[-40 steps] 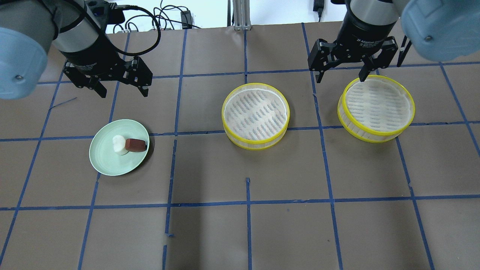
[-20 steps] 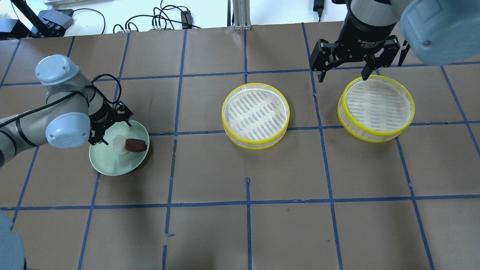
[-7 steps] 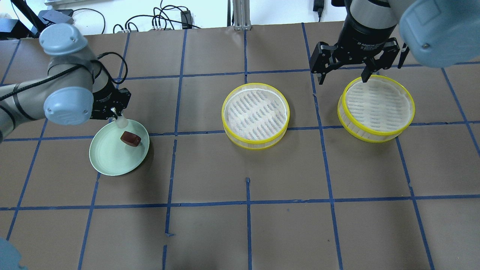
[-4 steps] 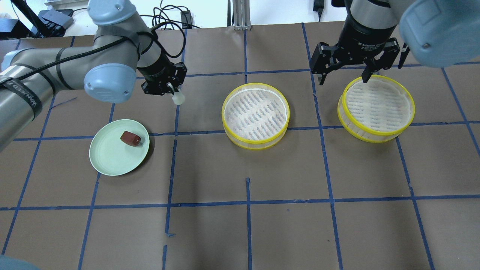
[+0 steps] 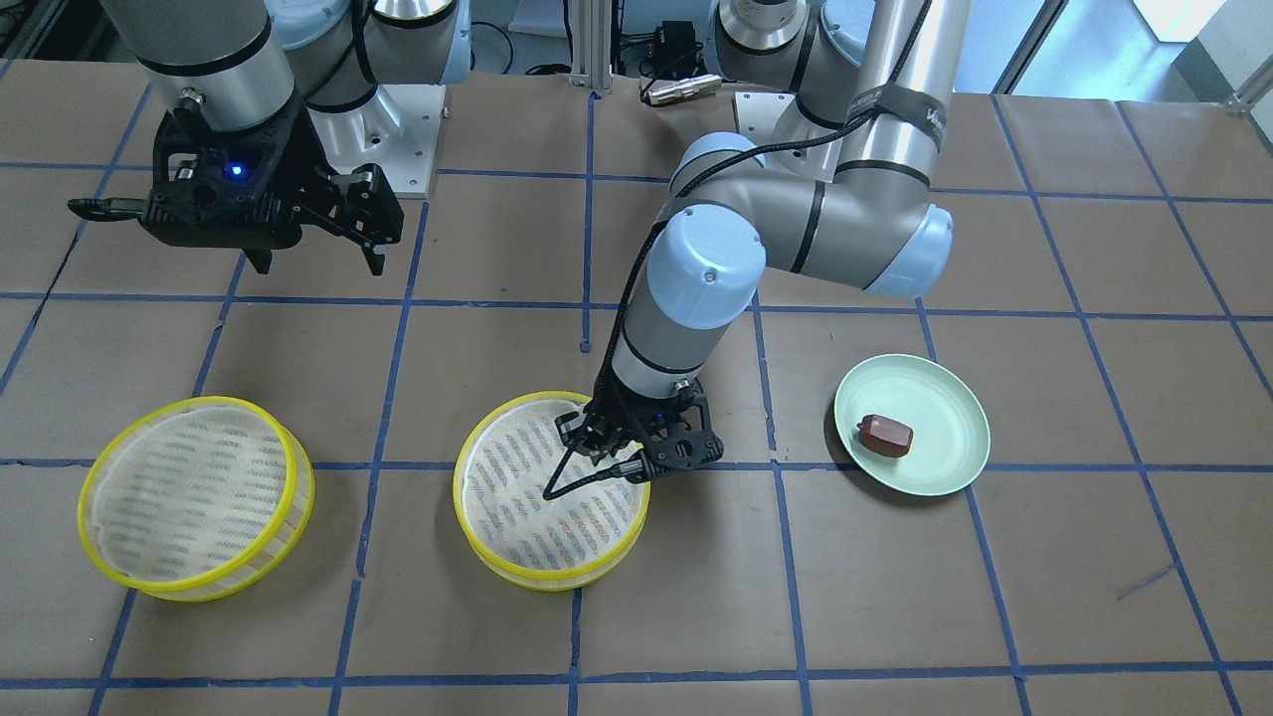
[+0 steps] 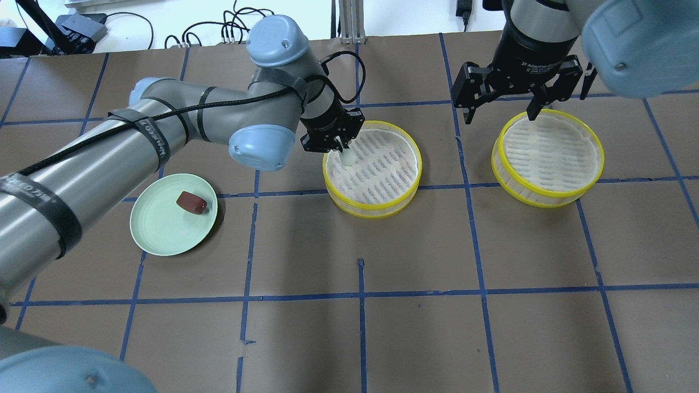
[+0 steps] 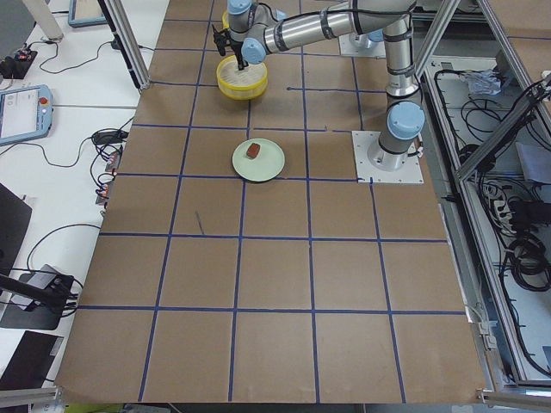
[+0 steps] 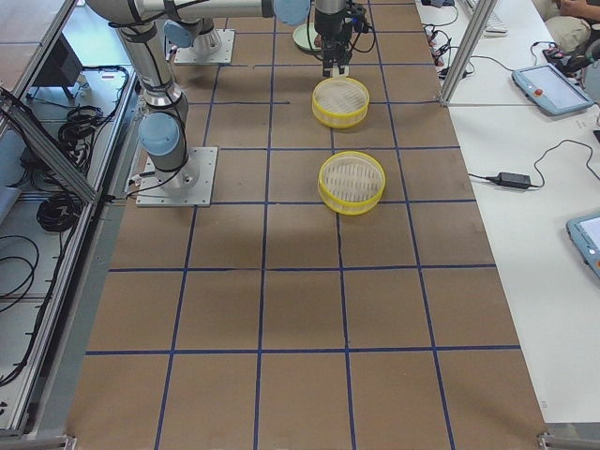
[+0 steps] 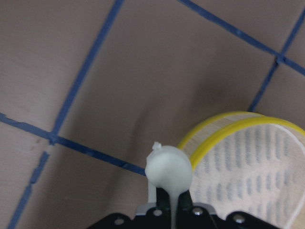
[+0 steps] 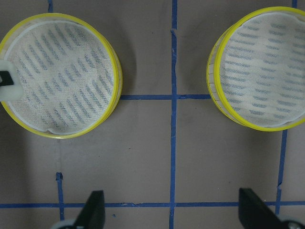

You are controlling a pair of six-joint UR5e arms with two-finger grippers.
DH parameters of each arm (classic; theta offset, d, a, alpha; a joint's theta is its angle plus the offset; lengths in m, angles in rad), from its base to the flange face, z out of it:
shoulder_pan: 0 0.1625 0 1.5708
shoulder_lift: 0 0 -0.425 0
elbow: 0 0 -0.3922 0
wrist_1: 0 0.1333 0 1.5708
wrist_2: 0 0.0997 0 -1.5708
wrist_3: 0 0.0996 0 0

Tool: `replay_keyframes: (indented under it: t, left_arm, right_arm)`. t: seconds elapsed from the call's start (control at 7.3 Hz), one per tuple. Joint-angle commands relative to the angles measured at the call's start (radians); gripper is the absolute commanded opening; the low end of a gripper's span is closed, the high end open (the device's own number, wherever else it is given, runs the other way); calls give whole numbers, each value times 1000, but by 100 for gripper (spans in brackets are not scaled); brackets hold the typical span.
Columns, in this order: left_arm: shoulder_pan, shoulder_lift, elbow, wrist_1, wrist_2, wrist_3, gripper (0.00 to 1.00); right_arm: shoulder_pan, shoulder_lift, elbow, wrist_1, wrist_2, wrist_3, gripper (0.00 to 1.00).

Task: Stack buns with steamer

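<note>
Reddish-brown bun lies alone on the green plate, left of centre in the overhead frame, toward the plate's upper right. Plate sits flat on the brown, blue-taped surface.

Farther back, mid-frame: middle steamer, yellow-rimmed, mesh floor bare apart from its upper left edge. There the left hand reaches in from the left, fingers pinched tight on the white bun. Bun hangs just above the steamer's rim on that side. Left wrist view shows the bun gripped at its base, with the yellow rim just to its right. The bun does not touch the mesh.

Right of frame: second steamer, well apart from the first, nothing in it.

Farthest, upper right: right hand hovers at that steamer's far rim, fingers spread wide, holding nothing.
</note>
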State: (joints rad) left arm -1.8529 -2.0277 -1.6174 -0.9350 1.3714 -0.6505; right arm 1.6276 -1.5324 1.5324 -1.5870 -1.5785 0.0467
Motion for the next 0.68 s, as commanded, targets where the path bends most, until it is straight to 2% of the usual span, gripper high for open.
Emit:
replay_keyframes:
  t: [0.0,0.14,0.27,0.41,0.55]
  left_arm:
    - [-23,-43,-1,42,-8,-9,54]
    - [-28,-42,1,42,-5,-20,88]
    - [-28,-42,1,42,-6,-20,93]
    - [-28,-37,1,42,-6,-20,95]
    - [-29,-23,2,41,-2,-15,97]
  right_arm:
    - [0,0,0,1,0,1,100]
    - [0,0,0,4,-2,-1,100]
    - [-9,2,0,9,-8,-2,100]
    - [-20,3,8,22,-67,-5,100]
    - [-56,2,20,22,-90,-39,100]
